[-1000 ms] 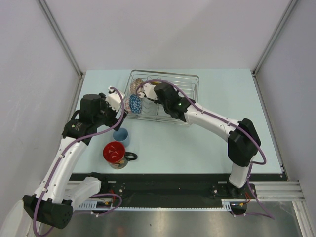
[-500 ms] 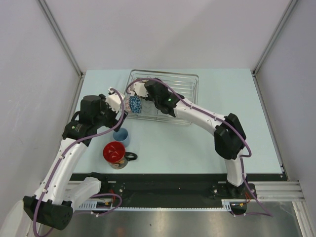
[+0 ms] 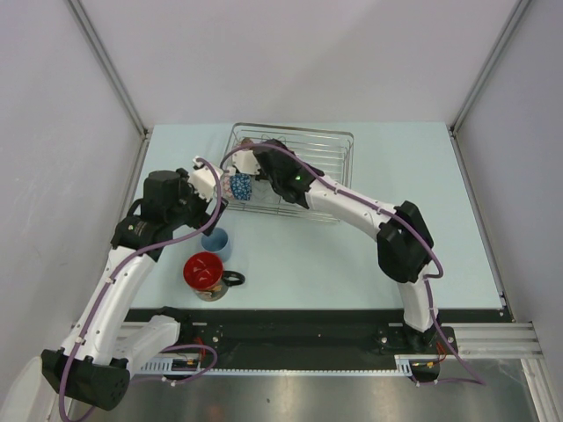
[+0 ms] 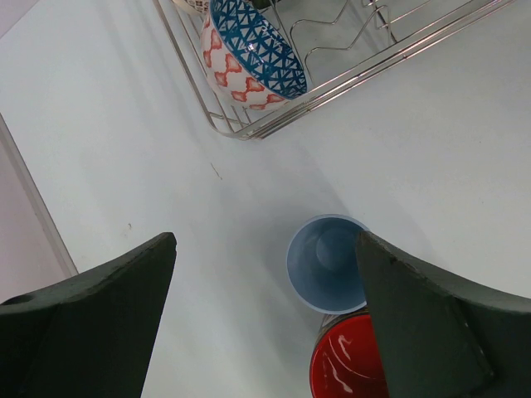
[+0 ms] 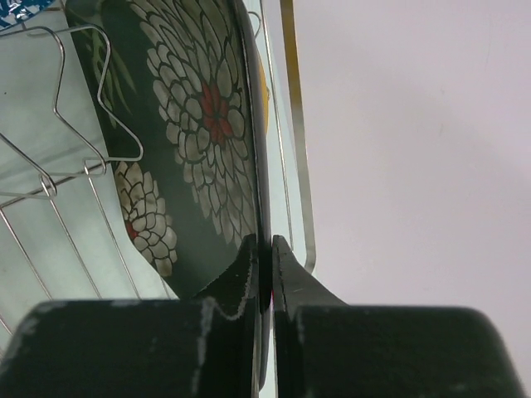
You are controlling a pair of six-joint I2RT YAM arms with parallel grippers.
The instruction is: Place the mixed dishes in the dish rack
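the dark square plate (image 5: 207, 124) stands on its edge inside the dish rack (image 3: 327, 141), at the rack's 10 o'clock corner in the top view, close along the rim wire. the right gripper (image 5: 265, 249) is clenched on the plate's thin edge, the two fingers pinching it from both faces.

what could go wrong: the grip is only on a narrow rim, so the plate could swing or slip if the arm twists. if the fingers let go before the lower edge sits between the divider prongs (image 5: 79, 99), i think the plate may fall flat, or lean over on the blue-patterned bowl (image 3: 240, 185), which rests in the rack's 8 o'clock corner. i cannot see the plate's lower edge, so maybe it touches the mesh already, but this is not sure. a finger could also catch on the rim wire when it goes out.

the right arm reaches long across the tabletop (image 3: 405, 176) toward 11 o'clock, wrist bent down into the rack. the left gripper (image 4: 265, 249) is spread wide and holds nothing; it hangs over the tabletop just outside the rack's 8 o'clock corner. under it, at 6 o'clock, stand the light-blue cup (image 4: 325, 261) and the red mug (image 4: 348, 365), both not yet loaded.
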